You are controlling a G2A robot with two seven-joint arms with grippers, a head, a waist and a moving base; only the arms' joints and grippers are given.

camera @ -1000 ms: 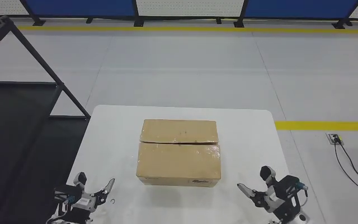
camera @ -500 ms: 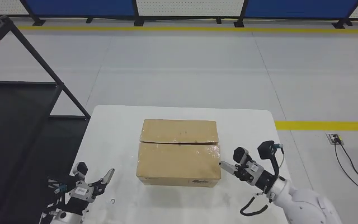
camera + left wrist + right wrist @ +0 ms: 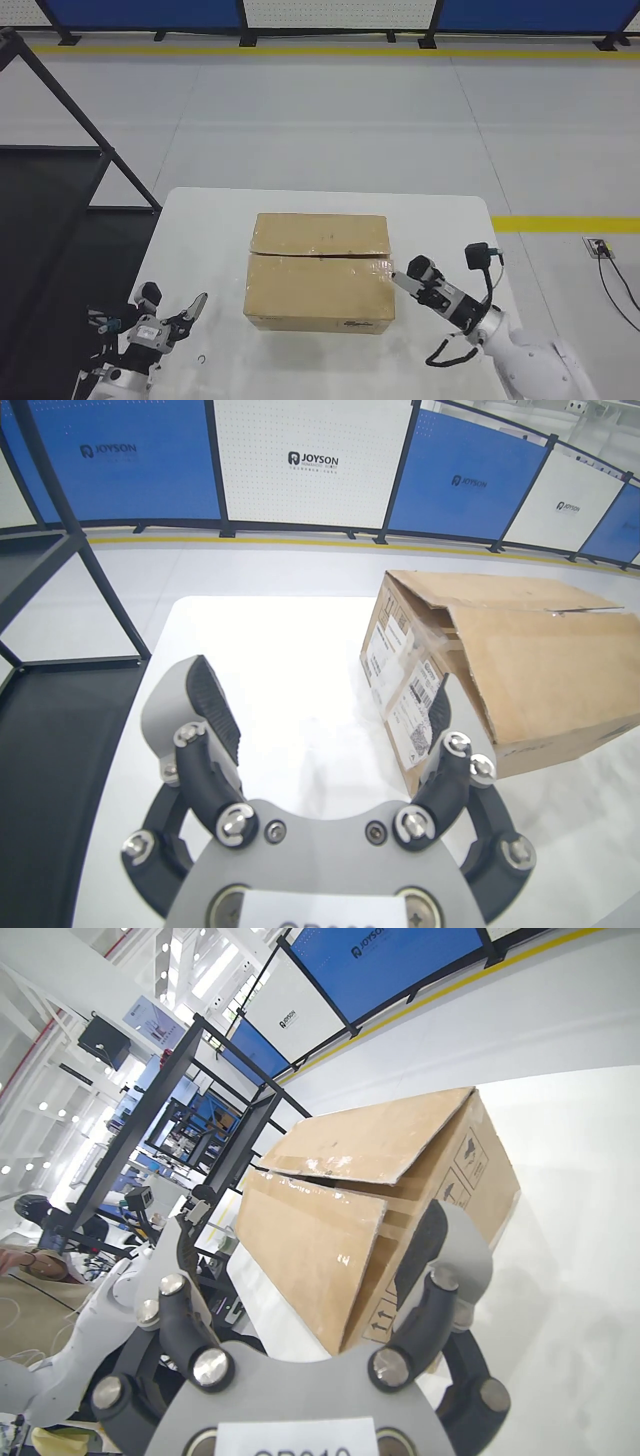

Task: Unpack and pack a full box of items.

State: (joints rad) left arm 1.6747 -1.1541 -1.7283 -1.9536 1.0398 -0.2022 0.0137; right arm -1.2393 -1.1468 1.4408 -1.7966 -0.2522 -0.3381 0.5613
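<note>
The cardboard box [image 3: 320, 275] sits in the middle of the table [image 3: 200, 230] with its flaps folded down. The left gripper [image 3: 173, 300] [image 3: 320, 685] hangs over the table's near left corner, spread wide and empty. The right gripper [image 3: 408, 273] [image 3: 307, 1223] is at the box's right end, released, with nothing between its fingers.

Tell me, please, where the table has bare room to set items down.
Bare: the strip between the box and the table's far edge, and the patch between box and left edge. Crowded: the box's right end, by the right gripper.
</note>
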